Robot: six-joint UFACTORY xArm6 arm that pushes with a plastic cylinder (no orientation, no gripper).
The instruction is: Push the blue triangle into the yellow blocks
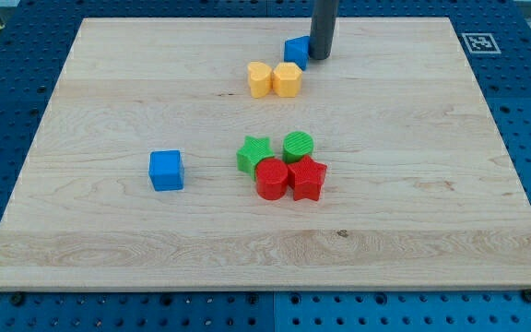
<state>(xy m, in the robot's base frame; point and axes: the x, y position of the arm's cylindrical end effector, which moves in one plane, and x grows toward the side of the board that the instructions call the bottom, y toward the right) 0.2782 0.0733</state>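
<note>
The blue triangle (296, 51) lies near the view's top, just above and to the right of two yellow blocks. The yellow heart (260, 79) and the yellow hexagon (287, 80) sit side by side, touching each other. The triangle's lower edge is close to the yellow hexagon; I cannot tell whether they touch. My tip (320, 55) stands right against the blue triangle's right side.
A blue cube (166, 171) sits alone at the view's left. A cluster in the middle holds a green star (253, 154), a green cylinder (298, 146), a red cylinder (271, 179) and a red star (307, 178). The wooden board (431, 184) ends at blue pegboard.
</note>
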